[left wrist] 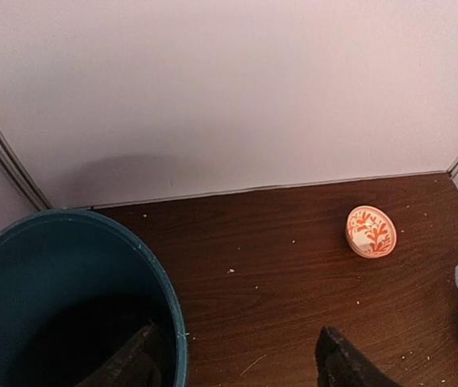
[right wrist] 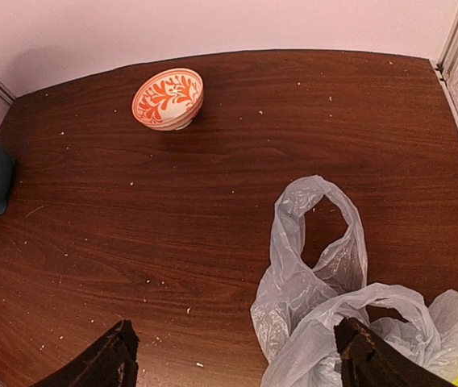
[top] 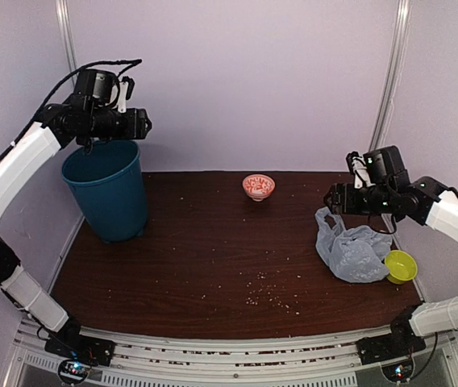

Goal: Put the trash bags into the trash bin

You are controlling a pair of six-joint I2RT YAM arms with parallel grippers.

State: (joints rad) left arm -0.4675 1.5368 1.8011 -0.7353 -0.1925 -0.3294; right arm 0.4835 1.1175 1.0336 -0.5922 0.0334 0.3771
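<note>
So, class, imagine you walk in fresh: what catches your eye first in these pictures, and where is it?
The round teal-blue plastic bin stands out first, upright at the far left of the table, with the left gripper open above its rim. Next comes the crinkly translucent grey-blue plastic bag, slumped at the right edge beside a small lime-green bowl, the right gripper open close by. A small red-patterned bowl sits midway along the far edge.

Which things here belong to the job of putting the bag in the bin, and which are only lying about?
Job:
thin translucent grey-blue plastic bag
round teal-blue plastic bin

Lying about:
small red-patterned bowl
small lime-green bowl
scattered crumbs
</note>
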